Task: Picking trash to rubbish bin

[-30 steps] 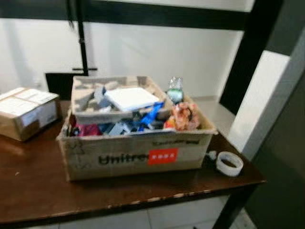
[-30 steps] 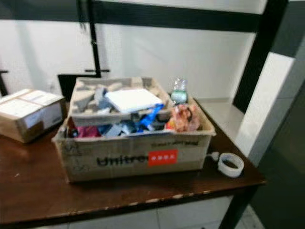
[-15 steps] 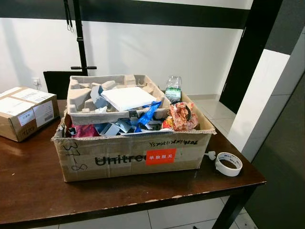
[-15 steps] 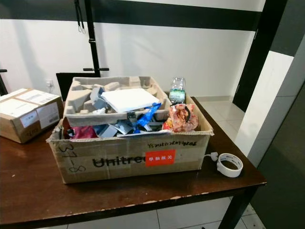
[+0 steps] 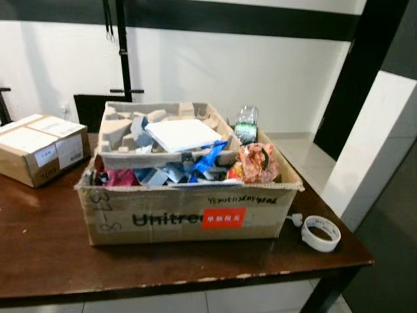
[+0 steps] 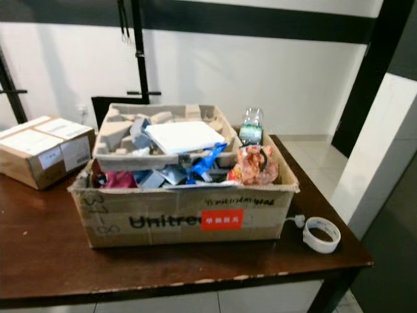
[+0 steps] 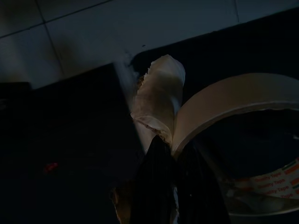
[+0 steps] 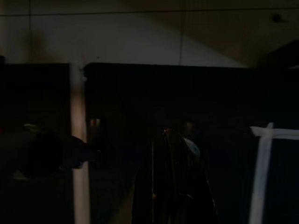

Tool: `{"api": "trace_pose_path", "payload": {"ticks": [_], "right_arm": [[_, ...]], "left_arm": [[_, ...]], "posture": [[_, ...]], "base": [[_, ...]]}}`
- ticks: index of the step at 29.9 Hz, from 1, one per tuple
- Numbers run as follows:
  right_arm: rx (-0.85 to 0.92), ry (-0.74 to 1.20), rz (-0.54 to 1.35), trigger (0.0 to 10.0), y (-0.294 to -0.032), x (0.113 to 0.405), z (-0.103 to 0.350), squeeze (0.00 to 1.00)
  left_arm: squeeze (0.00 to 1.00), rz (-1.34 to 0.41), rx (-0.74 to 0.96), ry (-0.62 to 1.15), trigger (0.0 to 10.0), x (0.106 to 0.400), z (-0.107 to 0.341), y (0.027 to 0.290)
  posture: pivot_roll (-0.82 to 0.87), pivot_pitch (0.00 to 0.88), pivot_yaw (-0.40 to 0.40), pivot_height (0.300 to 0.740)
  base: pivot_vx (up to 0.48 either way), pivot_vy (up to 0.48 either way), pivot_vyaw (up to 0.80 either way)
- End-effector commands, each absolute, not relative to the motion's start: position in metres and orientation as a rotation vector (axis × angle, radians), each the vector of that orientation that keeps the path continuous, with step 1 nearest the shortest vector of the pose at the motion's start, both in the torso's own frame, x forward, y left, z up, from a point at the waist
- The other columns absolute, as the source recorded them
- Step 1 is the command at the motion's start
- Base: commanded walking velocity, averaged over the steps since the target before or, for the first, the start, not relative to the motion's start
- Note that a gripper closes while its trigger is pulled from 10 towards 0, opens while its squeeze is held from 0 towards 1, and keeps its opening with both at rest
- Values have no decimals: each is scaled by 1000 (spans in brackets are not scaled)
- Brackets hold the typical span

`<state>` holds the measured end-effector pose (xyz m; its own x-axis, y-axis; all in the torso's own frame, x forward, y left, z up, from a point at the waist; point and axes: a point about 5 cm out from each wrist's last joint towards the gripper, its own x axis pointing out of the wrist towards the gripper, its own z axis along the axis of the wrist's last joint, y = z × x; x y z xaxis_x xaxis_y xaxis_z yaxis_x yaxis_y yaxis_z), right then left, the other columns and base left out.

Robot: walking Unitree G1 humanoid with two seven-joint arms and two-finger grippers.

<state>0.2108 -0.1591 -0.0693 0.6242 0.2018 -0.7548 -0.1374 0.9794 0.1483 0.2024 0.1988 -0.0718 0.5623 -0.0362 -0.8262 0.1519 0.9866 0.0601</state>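
Cardboard dominates what you have ahead: a big open Unitree-printed box (image 5: 189, 218) stands on a dark wooden table (image 5: 39, 254), stuffed with trash. On top lie a moulded pulp tray (image 5: 120, 140), a white flat slab (image 5: 182, 135), a blue wrapper (image 5: 207, 158) and a crumpled orange snack packet (image 5: 257, 163); a plastic bottle (image 5: 246, 124) stands at the back corner. A sealed smaller carton (image 5: 39, 149) sits close by to the left, and a tape roll (image 5: 322, 233) lies just right of the big box. Your left gripper (image 7: 169, 186) is closed on a roll of tape with a crumpled paper scrap (image 7: 159, 100). The right gripper (image 8: 174, 186) is in darkness; you cannot tell its fingers' state.
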Motion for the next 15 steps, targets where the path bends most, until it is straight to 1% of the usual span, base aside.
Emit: {"api": "trace_pose_path", "payload": {"ticks": [1,5,6,7,12,15], "right_arm": [[73,903,169,10000,-169,201,-74,0],[72,905,167,10000,-171,200,-74,0],[72,907,162,10000,-173,199,-75,0],[72,908,160,10000,-174,199,-75,0],[73,909,160,10000,-174,198,-75,0],[74,907,164,10000,-174,199,-75,0]], "left_arm": [[0,-124,113,967,10000,201,-73,193],[0,-121,96,967,10000,202,-73,191],[0,-106,26,951,10000,205,-71,188],[0,-108,9,947,10000,207,-71,187],[0,-119,3,943,10000,208,-70,185],[0,-120,3,942,10000,208,-70,185]], "posture": [[-80,104,-40,740],[-80,104,-40,740],[-84,105,-37,740],[-84,105,-37,740],[-84,107,-38,740],[-84,110,-39,740]], "base": [[0,-480,0],[0,-480,0],[0,0,0],[0,0,0],[0,0,0],[0,480,0]]}}
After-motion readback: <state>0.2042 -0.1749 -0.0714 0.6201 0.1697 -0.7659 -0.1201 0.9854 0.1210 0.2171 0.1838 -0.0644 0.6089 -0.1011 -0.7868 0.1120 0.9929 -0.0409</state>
